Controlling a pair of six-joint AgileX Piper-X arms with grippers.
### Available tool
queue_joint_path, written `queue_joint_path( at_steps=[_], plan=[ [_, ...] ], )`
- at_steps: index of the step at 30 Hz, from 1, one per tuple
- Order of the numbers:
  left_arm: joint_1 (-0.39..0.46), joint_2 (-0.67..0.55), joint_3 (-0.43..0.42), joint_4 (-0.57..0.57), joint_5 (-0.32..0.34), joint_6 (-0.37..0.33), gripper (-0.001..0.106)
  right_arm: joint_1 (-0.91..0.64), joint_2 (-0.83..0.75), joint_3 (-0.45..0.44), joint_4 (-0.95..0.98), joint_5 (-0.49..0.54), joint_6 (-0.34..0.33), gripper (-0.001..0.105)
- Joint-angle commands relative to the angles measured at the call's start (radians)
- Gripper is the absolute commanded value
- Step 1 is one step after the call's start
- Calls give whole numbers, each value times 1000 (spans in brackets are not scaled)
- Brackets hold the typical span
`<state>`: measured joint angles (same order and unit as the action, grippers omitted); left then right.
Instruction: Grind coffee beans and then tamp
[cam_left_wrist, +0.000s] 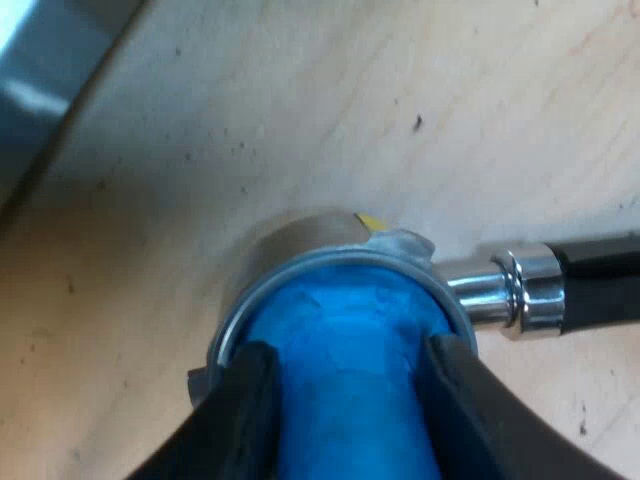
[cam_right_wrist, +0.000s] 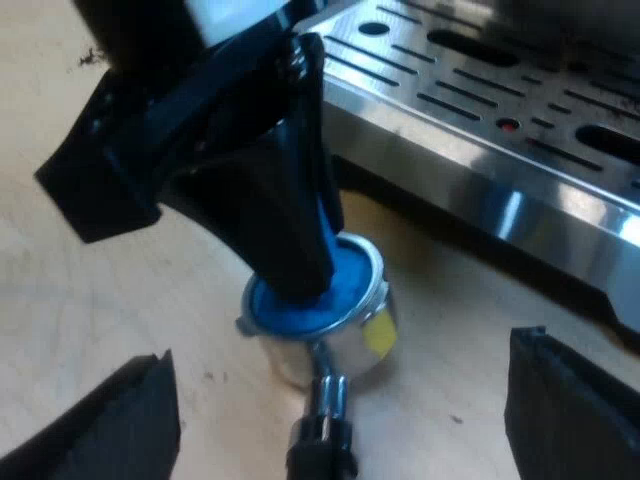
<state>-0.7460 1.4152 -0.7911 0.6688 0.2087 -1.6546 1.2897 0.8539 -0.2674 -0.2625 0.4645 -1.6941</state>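
Note:
The metal holder (cam_left_wrist: 300, 238) stands on the wooden table, its dark handle (cam_left_wrist: 600, 280) sticking out sideways. A blue tamper (cam_left_wrist: 345, 330) sits upright in its basket. My left gripper (cam_left_wrist: 345, 375) is shut on the tamper, one black finger on each side of it. From the right wrist view, the left gripper (cam_right_wrist: 290, 240) comes down onto the tamper (cam_right_wrist: 345, 285) inside the holder (cam_right_wrist: 350, 340), which carries a yellow mark. My right gripper (cam_right_wrist: 340, 360) is open, its fingers wide apart on either side of the holder's handle (cam_right_wrist: 322, 430) and not touching it.
The espresso machine's slotted steel drip tray (cam_right_wrist: 480, 130) lies close behind the holder. Its metal edge (cam_left_wrist: 40, 80) shows past the holder. Pale wooden tabletop (cam_left_wrist: 300, 120) surrounds the holder.

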Motion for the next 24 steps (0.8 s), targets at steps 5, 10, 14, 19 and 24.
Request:
queue_joint_path(
  at_steps=[5, 10, 14, 19, 24],
  plan=[
    [-7, -69, -42, 15, -11, -5, 0, 1, -3, -1, -39, 3, -15, 69],
    [-7, -93, -89, 66, -13, -5, 0, 1, -3, -1, -82, -5, -26, 69],
    [-7, -125, -97, 144, -77, -3, 0, 1, -3, -3, -84, -72, -42, 69],
    [19, -169, -95, 234, -100, -27, 0, 1, -3, -13, -85, -110, -61, 69],
    [86, -219, -95, 277, -145, -31, 0, 1, -3, -12, -85, -110, -61, 69]
  ],
)
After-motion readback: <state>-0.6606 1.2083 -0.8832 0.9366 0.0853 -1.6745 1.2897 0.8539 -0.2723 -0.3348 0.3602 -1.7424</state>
